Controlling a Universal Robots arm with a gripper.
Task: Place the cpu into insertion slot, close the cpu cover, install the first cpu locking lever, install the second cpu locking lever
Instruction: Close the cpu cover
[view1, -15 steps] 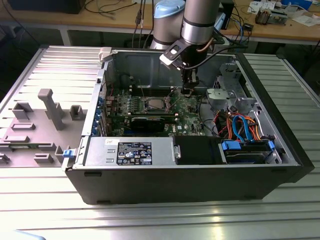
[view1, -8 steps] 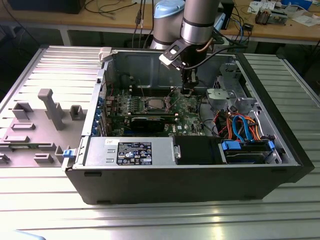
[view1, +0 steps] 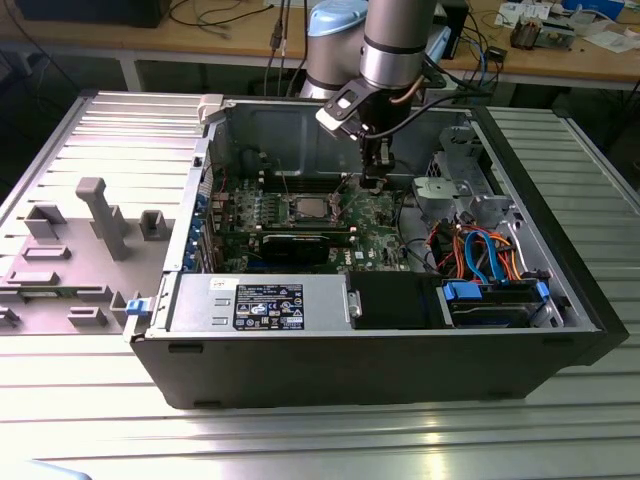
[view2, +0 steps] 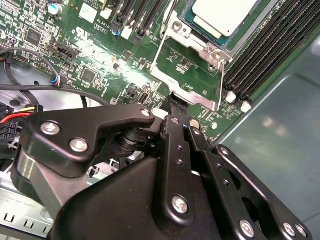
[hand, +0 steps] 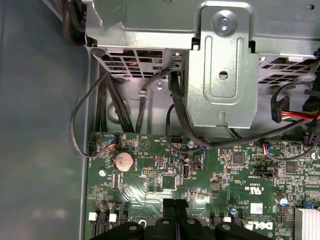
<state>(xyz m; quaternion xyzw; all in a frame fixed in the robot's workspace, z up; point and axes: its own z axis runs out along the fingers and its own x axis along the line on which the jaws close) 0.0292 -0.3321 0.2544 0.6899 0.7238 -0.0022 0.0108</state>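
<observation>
Alu bench (view1: 300, 440), open PC case (view1: 400, 365) mid-frame in exterior view. Mobo (view2: 100, 55): cpu (view2: 220, 15) seated in insertion slot (view2: 216, 51), near frame centre. cpu cover (view2: 187, 91) flipped open. Gripper (view2: 177, 102) at its free edge, jaws together; can't tell if pinching it. Risk IMO: tips slip, cover drops skewed, nudges cpu.

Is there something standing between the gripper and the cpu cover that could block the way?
Nothing visible blocks it. In the second wrist view the gripper is close beside the cpu cover; nothing lies between them. The cpu lies in the insertion slot.
</observation>
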